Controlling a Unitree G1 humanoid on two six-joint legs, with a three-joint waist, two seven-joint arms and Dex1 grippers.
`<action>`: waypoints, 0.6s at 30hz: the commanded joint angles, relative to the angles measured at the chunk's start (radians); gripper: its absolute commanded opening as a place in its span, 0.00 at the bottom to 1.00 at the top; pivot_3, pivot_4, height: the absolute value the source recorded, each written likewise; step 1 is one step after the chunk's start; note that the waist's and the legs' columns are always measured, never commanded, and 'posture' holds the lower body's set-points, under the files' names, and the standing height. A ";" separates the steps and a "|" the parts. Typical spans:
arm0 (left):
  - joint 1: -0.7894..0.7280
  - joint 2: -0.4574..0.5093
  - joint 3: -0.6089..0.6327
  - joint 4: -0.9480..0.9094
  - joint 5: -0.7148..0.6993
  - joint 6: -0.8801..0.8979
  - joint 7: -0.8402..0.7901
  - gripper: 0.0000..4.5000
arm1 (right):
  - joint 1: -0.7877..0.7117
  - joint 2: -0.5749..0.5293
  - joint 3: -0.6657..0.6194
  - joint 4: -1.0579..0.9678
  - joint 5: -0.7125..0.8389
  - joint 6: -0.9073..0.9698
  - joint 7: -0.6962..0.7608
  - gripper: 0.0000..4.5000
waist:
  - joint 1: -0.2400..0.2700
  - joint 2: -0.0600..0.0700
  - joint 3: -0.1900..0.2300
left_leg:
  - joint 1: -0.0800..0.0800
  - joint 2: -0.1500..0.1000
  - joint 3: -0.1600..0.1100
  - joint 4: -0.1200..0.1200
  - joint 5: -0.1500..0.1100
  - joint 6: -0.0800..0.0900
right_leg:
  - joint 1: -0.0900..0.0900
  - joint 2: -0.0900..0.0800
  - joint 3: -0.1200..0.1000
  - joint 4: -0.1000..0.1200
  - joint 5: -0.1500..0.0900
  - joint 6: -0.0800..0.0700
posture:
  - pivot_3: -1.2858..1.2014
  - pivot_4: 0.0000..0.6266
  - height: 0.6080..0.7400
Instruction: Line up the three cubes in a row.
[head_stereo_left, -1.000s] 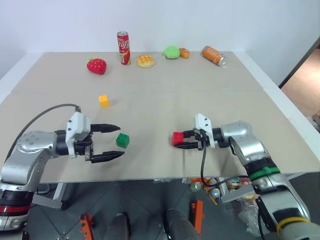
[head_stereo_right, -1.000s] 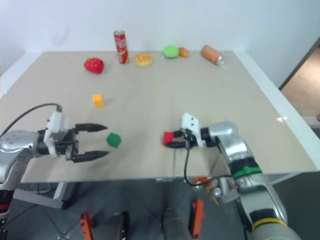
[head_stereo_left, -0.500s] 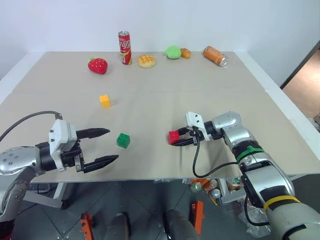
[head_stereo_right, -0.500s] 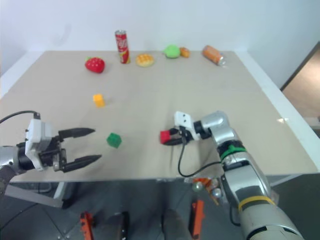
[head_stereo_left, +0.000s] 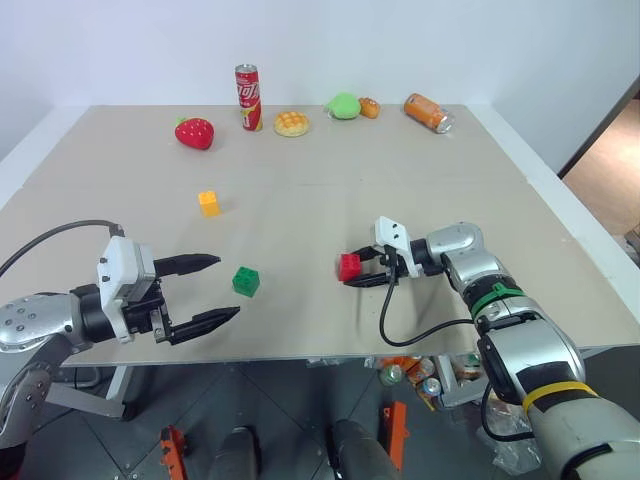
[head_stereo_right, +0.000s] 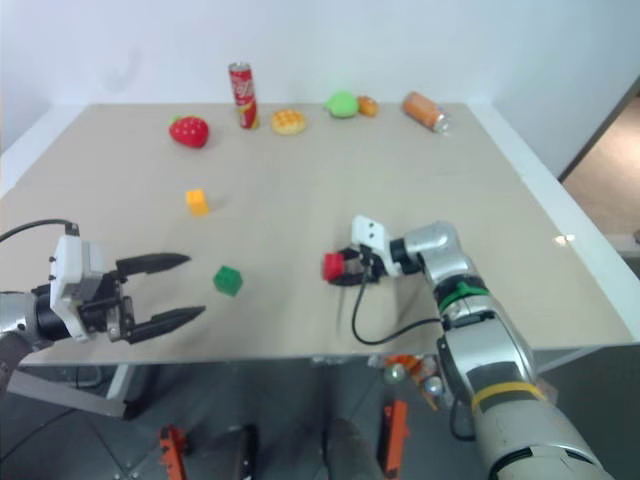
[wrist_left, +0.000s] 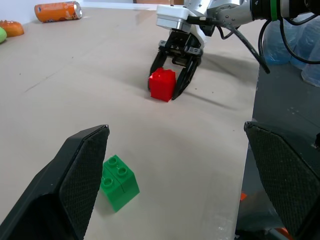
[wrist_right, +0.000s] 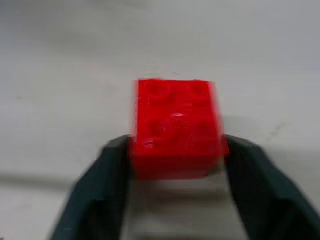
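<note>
Three studded plastic cubes on beige table (head_stereo_left: 420, 180), unaligned: red (head_stereo_left: 349, 266) between right hand (head_stereo_left: 362, 270) fingers, grip uncertain; green (head_stereo_left: 246, 281) near wide-open empty left hand (head_stereo_left: 212, 290); yellow-orange (head_stereo_left: 208, 202) farther back. Row unformed.

Beige table (head_stereo_left: 420, 180); yellow cube (head_stereo_left: 208, 202), green cube (head_stereo_left: 246, 281), red cube (head_stereo_left: 349, 266).

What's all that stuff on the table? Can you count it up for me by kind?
Building-block cubes: 3 (yellow-orange cube, green cube, red cube)
Soda cans: 2 (red can standing, orange can lying on its side)
Toy foods: 4 (strawberry, waffle-patterned bun, green round toy, small orange-brown toy)
Total: 9
</note>
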 joint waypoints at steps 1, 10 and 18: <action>-0.012 -0.011 -0.004 -0.002 0.001 -0.014 0.018 1.00 | -0.011 -0.020 -0.003 0.007 -0.035 -0.018 -0.014 0.89 | 0.000 0.000 0.000 | 0.000 0.000 0.000 0.000 0.000 0.000 | 0.000 0.000 0.000 0.000 0.000 0.000 | 0.52 0.24 1.00; 0.108 -0.012 0.021 0.189 0.115 -0.021 0.076 1.00 | 0.064 -0.083 -0.136 -0.292 0.125 0.103 0.004 0.89 | -0.002 0.000 0.000 | -0.001 0.000 0.000 -0.001 0.000 0.000 | -0.001 0.000 0.000 0.000 -0.001 0.000 | 0.52 0.24 1.00; 0.055 -0.063 -0.088 0.247 0.157 0.003 0.108 1.00 | 0.330 -0.184 -0.244 -0.948 0.377 0.489 0.001 0.89 | 0.015 0.001 0.000 | -0.002 0.001 0.000 -0.002 0.000 0.000 | -0.003 0.000 -0.001 0.000 -0.002 -0.001 | 0.52 0.24 1.00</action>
